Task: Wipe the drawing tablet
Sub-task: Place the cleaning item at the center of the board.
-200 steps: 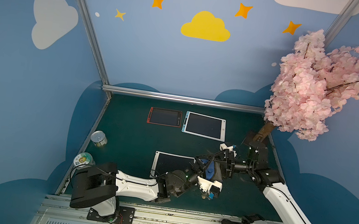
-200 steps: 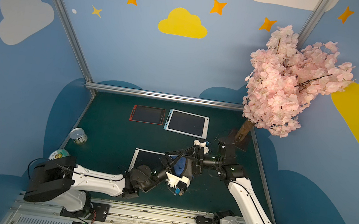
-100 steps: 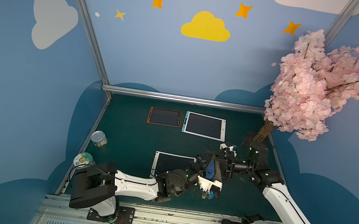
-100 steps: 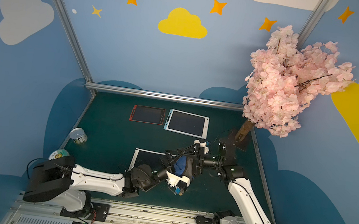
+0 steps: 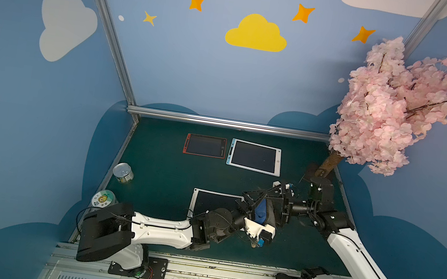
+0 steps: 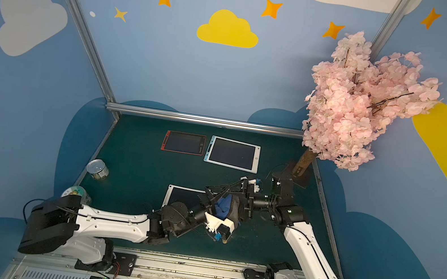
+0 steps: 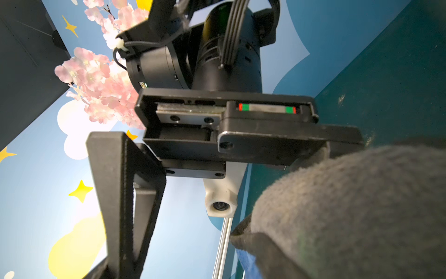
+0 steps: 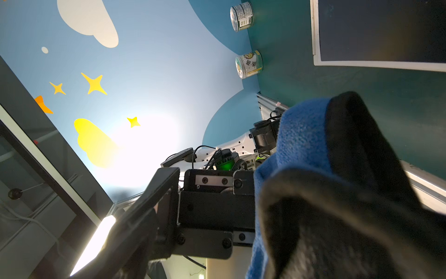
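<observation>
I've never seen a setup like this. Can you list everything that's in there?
Drawing tablets: 3; red-framed tablet and blue-framed tablet side by side at the back, white-framed tablet nearer, partly hidden by the arms.
Cans: 2; silver can and cartoon-lid can; robot's left edge.
Cloth: 1; blue and grey; between the grippers.
Blossom tree: 1; pink; far right corner.
Table mat: 1; dark green.
Robot arms: 2; white and black; left gripper and right gripper face each other, both open.

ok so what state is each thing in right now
left pincer: open wide, at the cloth
right pincer: open wide, at the cloth too
cloth: bunched up between the pincers
white tablet: flat, screen dark, partly hidden
red tablet: flat, screen dark
blue-edged tablet: flat, screen dark
tin can: upright
jar: upright
</observation>
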`<state>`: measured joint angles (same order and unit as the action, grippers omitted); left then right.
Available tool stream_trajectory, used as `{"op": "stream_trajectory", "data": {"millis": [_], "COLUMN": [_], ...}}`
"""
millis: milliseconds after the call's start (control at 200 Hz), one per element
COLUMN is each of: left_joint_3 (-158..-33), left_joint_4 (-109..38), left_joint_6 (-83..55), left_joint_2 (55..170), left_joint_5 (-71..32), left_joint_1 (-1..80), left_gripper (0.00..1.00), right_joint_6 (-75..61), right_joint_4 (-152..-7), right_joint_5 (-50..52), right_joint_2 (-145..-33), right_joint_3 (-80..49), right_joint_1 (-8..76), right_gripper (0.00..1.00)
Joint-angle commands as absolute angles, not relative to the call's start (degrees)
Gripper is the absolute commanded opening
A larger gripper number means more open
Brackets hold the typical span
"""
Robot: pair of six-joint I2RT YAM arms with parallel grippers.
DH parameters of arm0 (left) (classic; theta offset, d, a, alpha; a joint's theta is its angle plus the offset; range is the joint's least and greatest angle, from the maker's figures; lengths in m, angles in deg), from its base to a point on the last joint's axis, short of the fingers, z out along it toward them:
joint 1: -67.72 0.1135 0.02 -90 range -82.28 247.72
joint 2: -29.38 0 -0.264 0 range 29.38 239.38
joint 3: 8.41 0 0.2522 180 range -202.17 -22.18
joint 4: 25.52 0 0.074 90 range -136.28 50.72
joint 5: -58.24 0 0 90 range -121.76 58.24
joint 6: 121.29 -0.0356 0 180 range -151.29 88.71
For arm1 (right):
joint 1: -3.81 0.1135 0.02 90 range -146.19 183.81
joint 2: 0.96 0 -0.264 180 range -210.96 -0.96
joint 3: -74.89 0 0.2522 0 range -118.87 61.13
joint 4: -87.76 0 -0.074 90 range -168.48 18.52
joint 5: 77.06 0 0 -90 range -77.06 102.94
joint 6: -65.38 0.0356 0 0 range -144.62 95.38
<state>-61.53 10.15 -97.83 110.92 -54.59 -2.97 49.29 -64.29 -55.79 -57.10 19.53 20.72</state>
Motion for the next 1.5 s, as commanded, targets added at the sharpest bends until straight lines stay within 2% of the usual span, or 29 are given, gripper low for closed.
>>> {"op": "stream_trajectory", "data": {"millis": [0, 105, 125, 155, 175, 480, 510, 541, 566, 601, 641, 691, 711, 741, 766, 786, 796, 801, 921, 961, 986, 1051, 1226, 1251, 1271, 1331, 1371, 1396, 1496], "left_joint_3": [-59.09, -59.07, -59.21, -59.29, -59.19, -59.14, -59.33, -59.5, -59.62, -60.02, -60.94, -62.91, -63.65, -64.41, -64.74, -64.83, -64.88, -64.88, -63.65, -63.09, -62.73, -62.25, -60.89, -60.76, -60.8, -61.04, -61.15, -61.34, -64.04], "left_joint_4": [15.56, 10.61, 10.24, 10.17, 10.21, 8.01, 6.63, 5.3, 4.23, 2.03, -2.84, -11.38, -13.99, -16.67, -17.61, -17.96, -18.2, -18.32, -18.97, -19.59, -19.76, -20.92, -21.46, -21.42, -21.66, -22.42, -22.64, -22.97, -27.5], "left_joint_6": [-86.75, -83.23, -82.82, -82.27, -82.15, -79.18, -77.83, -76.1, -74.22, -70.97, -66.83, -60.36, -57.37, -52.9, -48.91, -45.71, -44.14, -43.38, -29.96, -27.41, -26.52, -26.34, -24.75, -24.72, -24.71, -23.89, -23.38, -23.14, -22.76], "left_joint_2": [99.81, 96.84, 96.6, 96.37, 96.22, 93.99, 93.24, 92.45, 91.75, 90.75, 89.32, 87.29, 86.55, 85.66, 84.92, 84.47, 84.18, 83.98, 79.64, 78.12, 77.31, 75.94, 75.53, 75.53, 75.53, 75.77, 76.19, 76.57, 80.0], "left_joint_5": [-66.39, -64.12, -64.31, -64.69, -64.8, -63.28, -62.18, -61.11, -60.11, -58.17, -54.88, -48.09, -44.95, -41.02, -38.47, -37.09, -36.46, -36.04, -31.36, -31.96, -31.82, -30.2, -28.39, -28.04, -28.01, -28.89, -29.67, -29.95, -29.02], "left_joint_1": [0.52, 1.66, 1.78, 1.92, 2.1, 2.61, 2.89, 3.24, 3.71, 4.63, 6.01, 8.86, 10.12, 12.33, 14.11, 15.38, 16.14, 16.49, 23.94, 25.83, 26.78, 28.13, 28.69, 28.8, 28.93, 29.12, 29.25, 29.44, 30.82], "left_gripper": [0.03, 0.03, 0.03, 0.03, 0.03, 0.04, 0.22, 0.5, 0.67, 0.91, 0.96, 0.87, 0.79, 0.55, 0.38, 0.17, 0.08, 0.06, 0.03, 0.2, 0.23, 0.03, 0.03, 0.03, 0.11, 0.72, 0.97, 1.0, 0.99], "right_joint_6": [49.8, 49.26, 49.08, 48.96, 48.74, 46.16, 45.96, 45.48, 44.65, 42.8, 40.46, 38.71, 38.77, 39.89, 41.34, 42.83, 43.55, 43.78, 39.01, 33.56, 30.48, 27.88, 28.92, 27.95, 27.0, 22.75, 20.02, 18.61, 13.81], "right_joint_4": [-69.35, -68.73, -68.77, -68.48, -68.17, -66.51, -67.2, -67.83, -67.63, -66.82, -66.2, -66.16, -66.84, -68.9, -71.42, -73.28, -73.75, -73.88, -64.43, -57.91, -54.93, -52.5, -57.42, -57.24, -56.28, -52.56, -50.79, -50.1, -48.07], "right_joint_5": [-50.68, -50.46, -50.52, -50.49, -50.52, -51.2, -51.54, -51.72, -51.59, -51.02, -50.11, -48.81, -48.48, -48.41, -48.64, -48.75, -48.71, -48.65, -46.78, -45.28, -44.27, -42.87, -38.25, -37.54, -36.97, -35.35, -35.03, -35.29, -33.38], "right_joint_2": [-56.18, -55.8, -55.8, -55.8, -55.8, -55.54, -55.54, -55.54, -55.39, -55.15, -54.74, -54.25, -54.23, -54.22, -54.3, -54.39, -54.57, -54.57, -56.03, -56.31, -56.33, -55.28, -49.35, -48.65, -48.34, -48.62, -49.48, -50.12, -52.38], "right_joint_3": [20.15, 19.94, 19.84, 19.77, 19.74, 18.85, 18.77, 18.62, 18.24, 17.39, 16.43, 15.71, 15.69, 16.13, 16.82, 17.4, 17.75, 17.91, 17.22, 15.53, 14.54, 13.84, 15.47, 15.36, 14.93, 13.19, 12.12, 11.69, 10.15], "right_joint_1": [14.63, 14.54, 14.54, 14.54, 14.54, 14.54, 14.58, 14.55, 14.54, 14.54, 14.54, 14.54, 14.58, 14.62, 14.66, 14.71, 14.82, 14.77, 14.18, 13.36, 12.64, 11.31, 9.86, 9.74, 9.64, 9.86, 10.06, 10.23, 11.95], "right_gripper": [0.62, 0.49, 0.37, 0.11, 0.0, 0.0, 0.26, 0.58, 0.78, 0.92, 0.95, 0.95, 0.95, 0.89, 0.64, 0.3, 0.05, 0.0, 0.0, 0.0, 0.0, 0.0, 0.0, 0.13, 0.28, 0.66, 0.79, 0.86, 0.91]}}
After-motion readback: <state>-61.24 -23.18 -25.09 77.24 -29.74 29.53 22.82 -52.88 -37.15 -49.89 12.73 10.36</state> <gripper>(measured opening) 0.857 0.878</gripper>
